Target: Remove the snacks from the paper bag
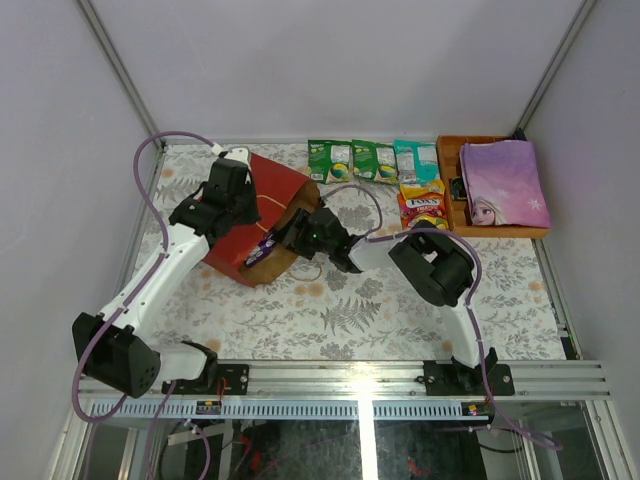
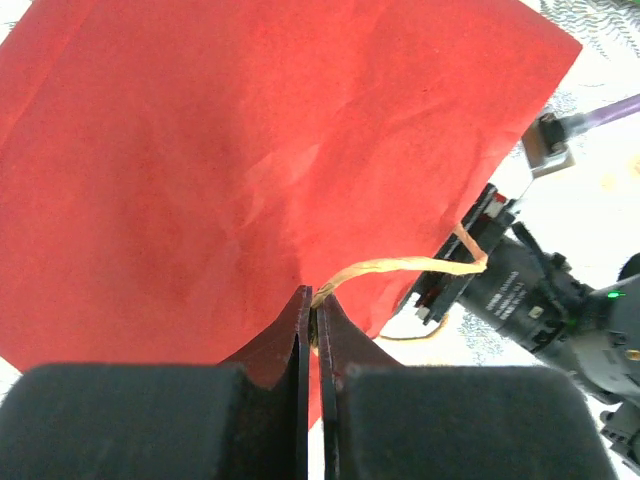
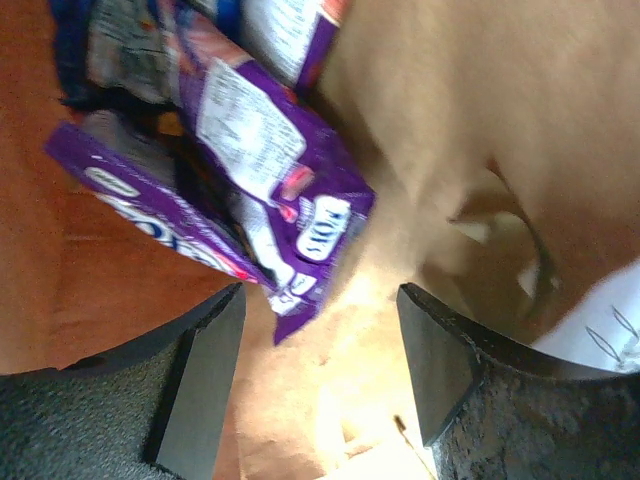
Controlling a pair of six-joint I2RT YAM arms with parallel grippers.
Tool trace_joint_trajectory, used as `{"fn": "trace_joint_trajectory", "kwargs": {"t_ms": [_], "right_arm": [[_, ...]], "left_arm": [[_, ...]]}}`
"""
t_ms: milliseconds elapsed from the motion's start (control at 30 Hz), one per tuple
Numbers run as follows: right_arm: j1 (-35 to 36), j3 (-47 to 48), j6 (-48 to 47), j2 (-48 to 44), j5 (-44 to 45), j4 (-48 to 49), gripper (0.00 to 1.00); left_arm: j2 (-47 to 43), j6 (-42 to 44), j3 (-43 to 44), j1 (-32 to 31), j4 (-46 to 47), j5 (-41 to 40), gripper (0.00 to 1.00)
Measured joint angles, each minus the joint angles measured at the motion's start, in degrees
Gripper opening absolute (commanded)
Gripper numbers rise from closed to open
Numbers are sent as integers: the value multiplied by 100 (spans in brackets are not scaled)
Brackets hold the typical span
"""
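Reaching into paper bag (image 1: 280, 182) mouth: right gripper (image 3: 320, 370) fingers spread, purple packet (image 3: 250, 170) corner between them, can't tell if touching. Left gripper (image 2: 312, 330) pressed together, pinching bag's twine handle (image 2: 400, 267). Bag on its side. Outside count: green packet (image 1: 329, 160), second green packet (image 1: 374, 160), teal packet (image 1: 415, 160) along far edge, yellow-red packet (image 1: 421, 203) just in front, beside tray (image 1: 450, 150). Patterned table (image 1: 400, 310) showing along bag's near side.

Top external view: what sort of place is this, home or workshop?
Probably a robot test cell in a lab, not a home. Plain white panels on metal posts enclose it, a left arm and a right arm are bolted to an aluminium rail, and a floral cloth lies under them.
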Motion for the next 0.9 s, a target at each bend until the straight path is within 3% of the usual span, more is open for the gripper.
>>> {"fn": "trace_joint_trajectory", "kwargs": {"t_ms": [433, 567, 633, 733, 900], "right_arm": [[330, 350, 560, 162, 267, -778, 65], [459, 852, 640, 529, 243, -885, 42], [492, 1016, 693, 699, 190, -876, 23], [501, 1067, 675, 811, 68, -931, 1], [498, 925, 321, 804, -236, -549, 0]], "left_arm": [[-33, -175, 81, 0, -22, 131, 0], [-55, -175, 92, 0, -24, 72, 0], [-55, -175, 92, 0, -24, 22, 0], [-57, -175, 92, 0, -24, -63, 0], [-61, -175, 92, 0, -24, -221, 0]]}}
